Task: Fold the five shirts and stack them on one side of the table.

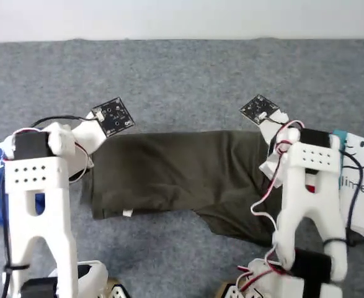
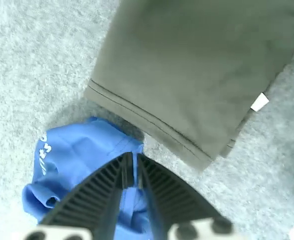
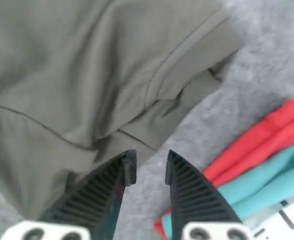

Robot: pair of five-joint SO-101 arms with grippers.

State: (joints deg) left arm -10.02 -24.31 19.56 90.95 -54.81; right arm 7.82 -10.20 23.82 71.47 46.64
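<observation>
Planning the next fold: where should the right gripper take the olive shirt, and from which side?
Probably the sleeve of the olive shirt: it juts flat past the body onto bare table, leaving a free hemmed edge. Come down from above on the side of the folded stack, where the right gripper hangs open.

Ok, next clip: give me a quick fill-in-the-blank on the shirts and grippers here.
1. The crumpled shirt under the left gripper is ___.
2. The shirt lying directly beneath the teal shirt is ___.
3. The right gripper hangs with its jaws ___.
4. The olive shirt has a small ___ tag at its edge.

Missing words: blue; red; open; white.
</observation>
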